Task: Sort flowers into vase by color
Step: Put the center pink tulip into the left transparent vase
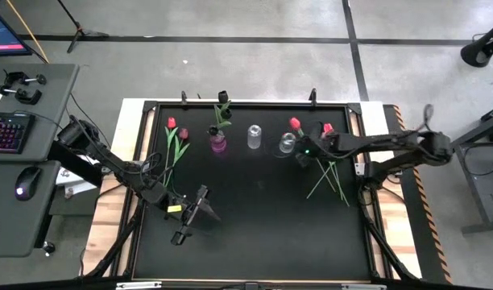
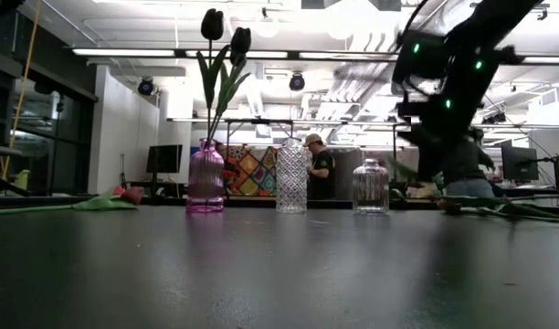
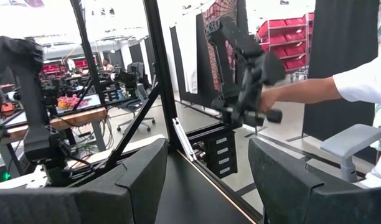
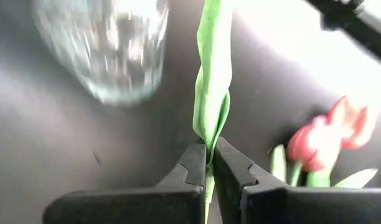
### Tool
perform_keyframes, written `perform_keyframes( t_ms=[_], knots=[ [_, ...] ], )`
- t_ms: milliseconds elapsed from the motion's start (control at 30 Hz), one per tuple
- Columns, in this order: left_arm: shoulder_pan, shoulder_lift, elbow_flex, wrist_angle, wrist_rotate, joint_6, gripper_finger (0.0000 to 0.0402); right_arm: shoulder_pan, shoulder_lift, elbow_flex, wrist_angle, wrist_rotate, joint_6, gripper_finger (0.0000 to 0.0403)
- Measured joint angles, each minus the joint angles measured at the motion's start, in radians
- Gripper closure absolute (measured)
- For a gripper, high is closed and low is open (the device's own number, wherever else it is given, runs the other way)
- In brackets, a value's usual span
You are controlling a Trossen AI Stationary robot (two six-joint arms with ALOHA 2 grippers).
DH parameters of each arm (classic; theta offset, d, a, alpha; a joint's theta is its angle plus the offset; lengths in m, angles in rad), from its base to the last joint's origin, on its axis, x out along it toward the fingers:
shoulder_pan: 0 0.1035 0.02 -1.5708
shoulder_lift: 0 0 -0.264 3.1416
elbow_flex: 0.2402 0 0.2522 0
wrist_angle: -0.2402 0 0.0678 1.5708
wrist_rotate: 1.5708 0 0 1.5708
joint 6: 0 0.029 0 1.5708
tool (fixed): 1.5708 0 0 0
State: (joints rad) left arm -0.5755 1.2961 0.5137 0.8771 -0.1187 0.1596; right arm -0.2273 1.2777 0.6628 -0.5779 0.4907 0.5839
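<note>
Two dark tulips (image 2: 225, 37) already stand in the pink vase (image 2: 205, 179) near the bench's far edge, so that color looks done. The two clear vases (image 1: 254, 136) beside it look empty. Pink tulips (image 1: 176, 137) lie at the far left, red ones (image 1: 296, 123) toward the far right. The right gripper (image 4: 208, 163) pinches a green stem (image 4: 212, 74) close by the rightmost clear vase (image 1: 287, 143); the left gripper (image 1: 196, 211) hovers spread near the left front.
</note>
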Motion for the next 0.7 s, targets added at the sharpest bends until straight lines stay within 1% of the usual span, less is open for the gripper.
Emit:
perform_keyframes(
  t_ms=[167, 233, 333, 433, 533, 600, 700],
  knots=[
    [0.000, 0.000, 0.000, 0.000, -0.005, 0.000, 0.0188, 0.001, -0.167, 0.000, 0.059, 0.085, -0.006, 0.0401],
    [0.000, 0.000, 0.000, 0.000, -0.005, 0.000, 0.0188, 0.001, -0.220, 0.002, 0.097, 0.102, -0.012, 0.0402],
    [0.000, 0.000, 0.000, 0.000, -0.005, 0.000, 0.0188, 0.001, -0.271, 0.002, 0.167, 0.101, -0.048, 0.0402],
    [0.000, 0.000, 0.000, 0.000, -0.005, 0.000, 0.0188, 0.001, -0.300, 0.002, 0.288, 0.109, -0.109, 0.0402],
    [0.000, 0.000, 0.000, 0.000, -0.005, 0.000, 0.0188, 0.001, -0.300, 0.002, 0.477, 0.130, -0.212, 0.0402],
    [0.000, 0.000, 0.000, 0.000, -0.005, 0.000, 0.0188, 0.002, -0.288, -0.005, 0.669, 0.125, -0.290, 0.0402],
    [0.000, 0.000, 0.000, 0.000, -0.005, 0.000, 0.0188, 0.018, -0.250, -0.039, 0.975, 0.054, -0.420, 0.0402]
  ],
)
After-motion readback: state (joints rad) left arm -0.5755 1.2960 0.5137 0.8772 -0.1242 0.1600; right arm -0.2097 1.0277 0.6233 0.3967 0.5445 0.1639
